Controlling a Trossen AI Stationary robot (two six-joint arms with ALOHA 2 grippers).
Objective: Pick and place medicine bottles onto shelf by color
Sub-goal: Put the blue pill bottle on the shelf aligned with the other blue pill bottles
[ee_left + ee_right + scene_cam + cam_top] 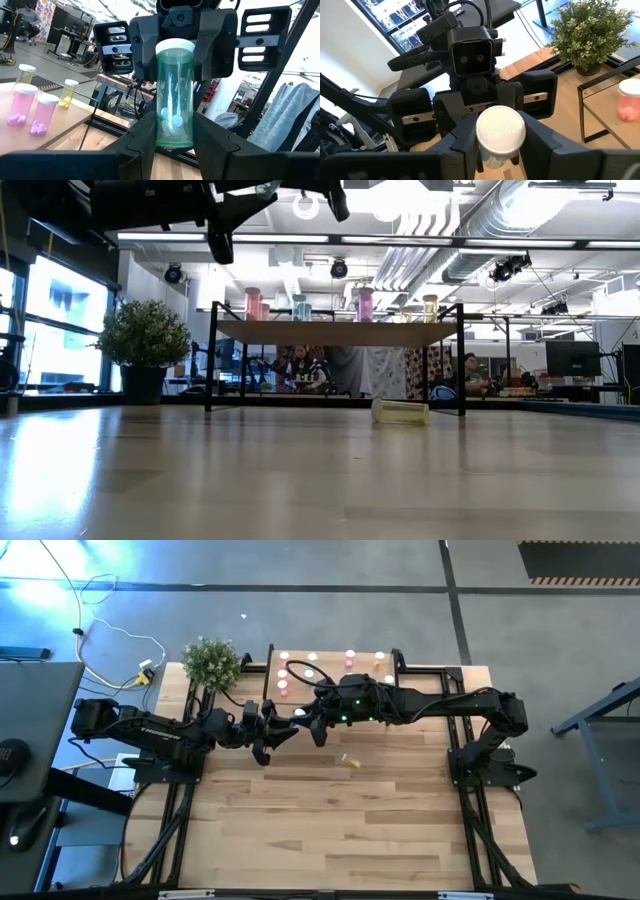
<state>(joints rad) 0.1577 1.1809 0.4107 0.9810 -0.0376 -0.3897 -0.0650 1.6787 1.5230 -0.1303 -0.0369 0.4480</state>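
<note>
A mint-green medicine bottle (175, 95) with a white cap (500, 131) hangs in the air over the table's middle, just in front of the shelf (335, 665). My left gripper (175, 131) is shut on its lower end, coming from the table's left. My right gripper (500, 147) faces it from the right and is shut on the bottle's upper end. Pink bottles (22, 105), yellow bottles (67, 93) and a red bottle (627, 100) stand on their bases on the shelf top. One yellow bottle (351, 761) lies on its side on the table. My left gripper pinches the bottle's bottom end (175, 141) between its two fingers, coming about level from the table's left. The bottle stands roughly upright, cap up, lifted clear of the table. My right gripper has its two fingers (532, 137) on opposite sides of the cap and upper wall (175, 47), coming about level from the table's right.
A potted plant (212, 662) stands at the far left corner, beside the shelf. The black shelf legs (210, 360) rise behind the lying yellow bottle (400, 412). The near half of the wooden table (340, 830) is bare boards.
</note>
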